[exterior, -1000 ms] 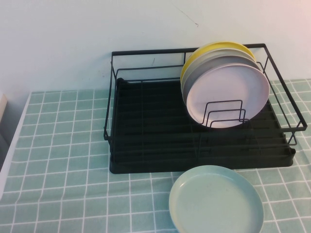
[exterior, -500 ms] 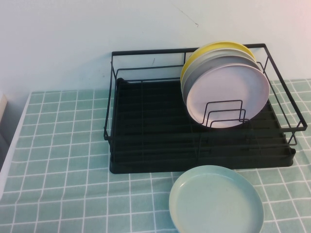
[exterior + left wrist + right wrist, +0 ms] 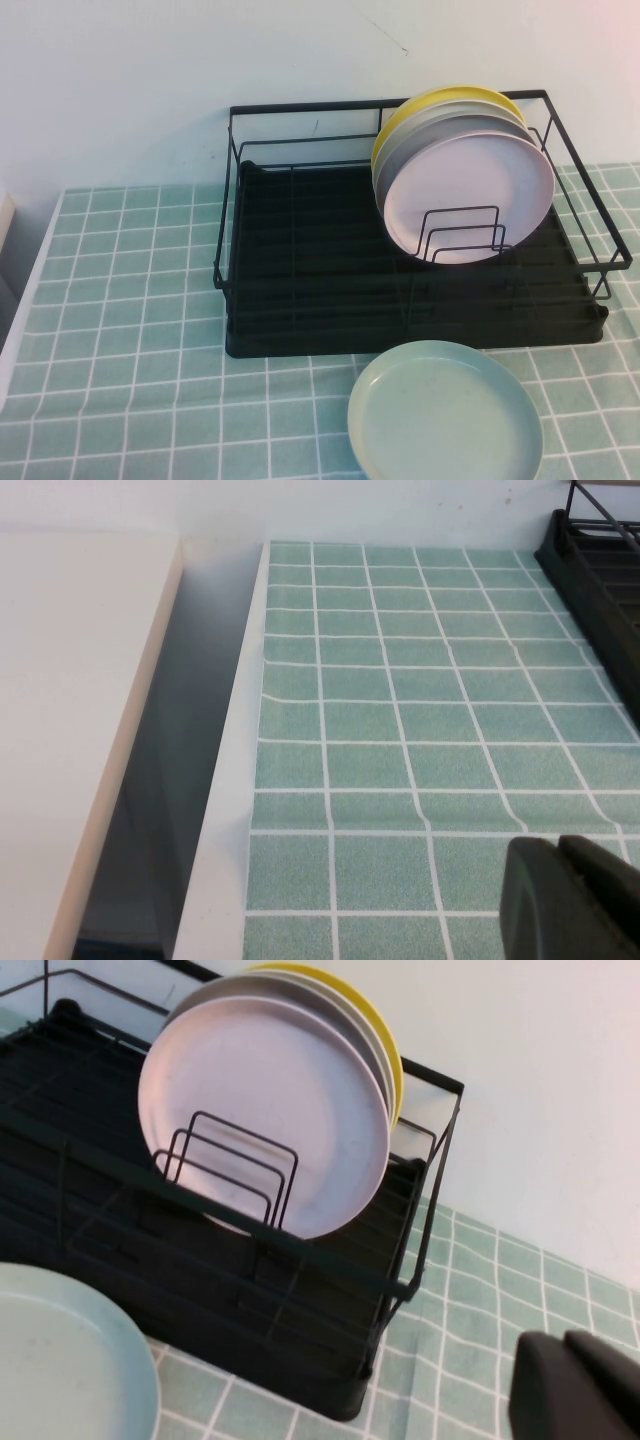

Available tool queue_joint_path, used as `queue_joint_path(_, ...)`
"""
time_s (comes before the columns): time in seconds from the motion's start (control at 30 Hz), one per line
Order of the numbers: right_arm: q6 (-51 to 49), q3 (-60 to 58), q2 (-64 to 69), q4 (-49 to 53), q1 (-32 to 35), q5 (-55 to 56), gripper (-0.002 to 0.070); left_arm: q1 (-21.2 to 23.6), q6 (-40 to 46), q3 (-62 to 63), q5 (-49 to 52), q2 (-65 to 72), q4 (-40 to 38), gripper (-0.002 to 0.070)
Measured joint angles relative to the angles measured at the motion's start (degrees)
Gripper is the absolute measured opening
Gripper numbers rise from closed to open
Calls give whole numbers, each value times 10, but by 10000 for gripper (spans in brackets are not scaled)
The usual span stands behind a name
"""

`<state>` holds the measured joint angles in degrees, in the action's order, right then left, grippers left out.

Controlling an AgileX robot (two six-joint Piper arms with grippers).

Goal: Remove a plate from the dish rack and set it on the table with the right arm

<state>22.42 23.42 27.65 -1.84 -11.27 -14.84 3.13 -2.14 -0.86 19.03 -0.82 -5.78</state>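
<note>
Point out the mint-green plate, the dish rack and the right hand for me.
mint-green plate (image 3: 445,412), high view, middle of its flat face, lying on the table.
dish rack (image 3: 310,255), high view, bare slatted tray base.
right hand (image 3: 580,1385), right wrist view, shut fingertips, off the rack's corner.

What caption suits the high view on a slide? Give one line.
Mint-green plate lies flat on the table in front of the dish rack, where other plates still stand; neither hand in view.

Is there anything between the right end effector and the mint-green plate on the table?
Yes, the dish rack's corner. The plate already lies flat on the table, in front of the dish rack. The right end effector, shut, is off to the side; the rack's corner and bare cloth lie between.
</note>
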Motion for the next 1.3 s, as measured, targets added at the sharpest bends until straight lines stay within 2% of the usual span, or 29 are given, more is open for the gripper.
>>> queue_joint_path(0.2,0,-33,-55,0,0,-4,0,0,0,0,0,0,0,-3)
queue_joint_path(0.53,0,-33,-55,-1,0,-56,0,0,0,0,0,0,0,-3)
queue_joint_path(0.97,0,-42,-55,5,0,-55,0,0,0,0,0,0,0,-3)
queue_joint_path(1.1,-36,-75,-75,40,3,-37,0,0,0,0,0,0,0,-3)
queue_joint_path(1.3,-100,-155,-180,59,45,-26,0,0,0,0,0,0,0,-3)
